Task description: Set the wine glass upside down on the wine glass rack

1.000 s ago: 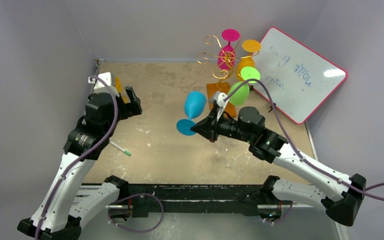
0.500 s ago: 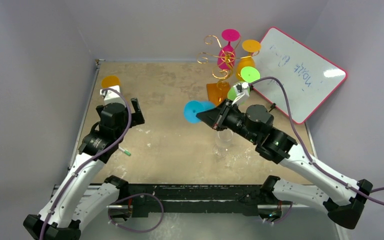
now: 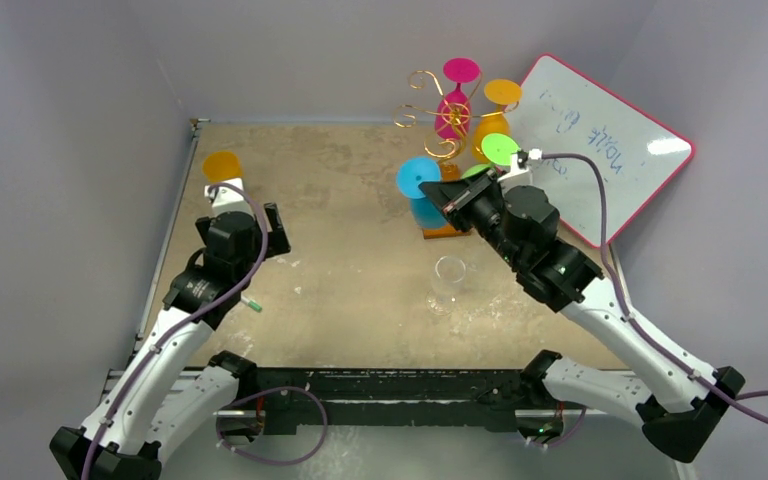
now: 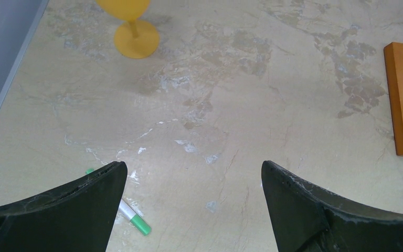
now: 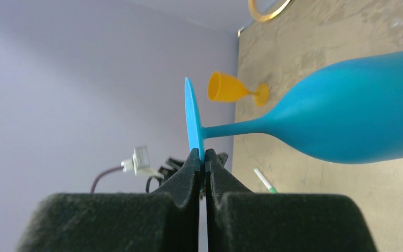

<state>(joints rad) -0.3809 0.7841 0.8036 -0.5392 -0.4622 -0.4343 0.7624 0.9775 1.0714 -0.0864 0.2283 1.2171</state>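
Right gripper point(image 5: 204, 159) tight on the disc foot of the inverted matte turquoise wine glass point(image 5: 357, 121)

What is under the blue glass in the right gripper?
The rack's wooden base; only its near edge and a patch of its far part show in the top view. The blue glass and right gripper cover the rest.

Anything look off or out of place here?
A green-capped marker lies loose on the table by the open left gripper. The right gripper pinches the blue wine glass only by the rim of its foot, a thin hold. Nothing looks spilled or broken.
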